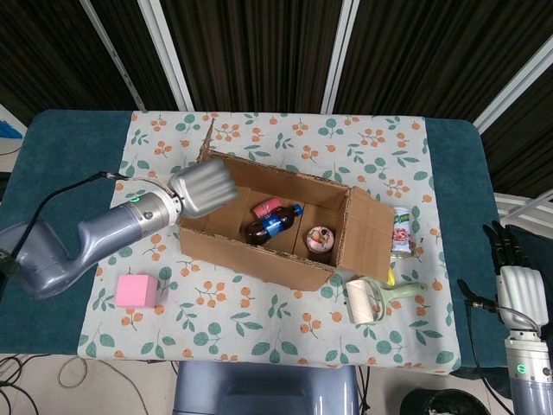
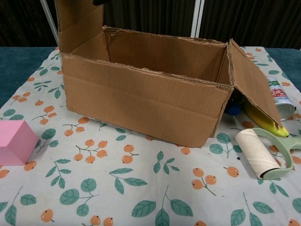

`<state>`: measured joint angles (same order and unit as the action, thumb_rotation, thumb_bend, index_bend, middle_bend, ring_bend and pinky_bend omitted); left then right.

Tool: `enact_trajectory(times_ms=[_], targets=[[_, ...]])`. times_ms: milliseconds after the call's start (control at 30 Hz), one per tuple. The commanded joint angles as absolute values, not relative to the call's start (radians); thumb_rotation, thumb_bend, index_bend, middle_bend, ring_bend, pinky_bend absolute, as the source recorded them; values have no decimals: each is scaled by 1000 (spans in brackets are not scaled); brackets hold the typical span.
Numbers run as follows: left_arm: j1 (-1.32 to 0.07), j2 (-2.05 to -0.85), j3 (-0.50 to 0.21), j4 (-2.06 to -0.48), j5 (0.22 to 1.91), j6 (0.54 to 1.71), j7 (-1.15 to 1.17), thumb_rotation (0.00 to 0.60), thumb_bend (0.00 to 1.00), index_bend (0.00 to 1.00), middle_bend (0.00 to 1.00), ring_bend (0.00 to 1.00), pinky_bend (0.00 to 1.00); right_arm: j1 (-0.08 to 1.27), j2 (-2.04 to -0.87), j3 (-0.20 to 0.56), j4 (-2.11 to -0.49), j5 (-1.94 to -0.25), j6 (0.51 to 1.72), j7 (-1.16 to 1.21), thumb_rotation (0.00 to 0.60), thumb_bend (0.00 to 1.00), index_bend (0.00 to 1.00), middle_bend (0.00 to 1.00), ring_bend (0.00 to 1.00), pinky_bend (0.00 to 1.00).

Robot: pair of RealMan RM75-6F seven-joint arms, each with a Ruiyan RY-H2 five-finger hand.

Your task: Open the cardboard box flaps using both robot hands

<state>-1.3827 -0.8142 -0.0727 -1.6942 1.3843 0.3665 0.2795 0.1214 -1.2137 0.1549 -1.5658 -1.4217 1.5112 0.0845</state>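
The cardboard box [image 1: 285, 229] sits mid-desk on the floral cloth [image 1: 259, 328], open-topped, its right flap [image 2: 251, 77] splayed outward over a can [image 2: 281, 99]. The left robot hand [image 1: 203, 188] is blurred at the box's left end flap [image 2: 77, 23]; its grip can't be told. The right robot hand [image 1: 517, 281] hangs off the desk's right edge, holding nothing, fingers extended. Bare cloth lies in front.

Pink block [image 1: 136, 290], lint roller [image 2: 263, 155], can [image 2: 281, 99], banana [image 2: 266, 122]

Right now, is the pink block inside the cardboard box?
No, the pink block sits on the tablecloth outside the cardboard box, near its left end.
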Motion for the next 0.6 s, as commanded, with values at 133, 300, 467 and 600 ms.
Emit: enact_trajectory(times_ms=[133, 300, 467, 600], targets=[[-1313, -730, -49, -1746, 1397, 412, 282, 600, 955, 555, 652, 512, 527, 121, -1214, 155, -1568, -1421, 1510, 84, 600, 291, 0, 0, 55, 228], [-1225, -660, -17, -1779, 1418, 456, 278, 600, 955, 554, 646, 511, 527, 117, -1213, 157, -1573, -1423, 1517, 81, 600, 292, 0, 0, 55, 228], [-1166, -647, -8, -1776, 1421, 487, 264, 600, 954, 548, 639, 508, 527, 114, -1210, 161, -1576, -1417, 1519, 83, 600, 292, 0, 0, 55, 228], [-1108, -645, 0, -1774, 1417, 527, 255, 600, 918, 518, 605, 479, 512, 114, -1210, 160, -1578, -1417, 1516, 82, 600, 297, 0, 0, 55, 228]])
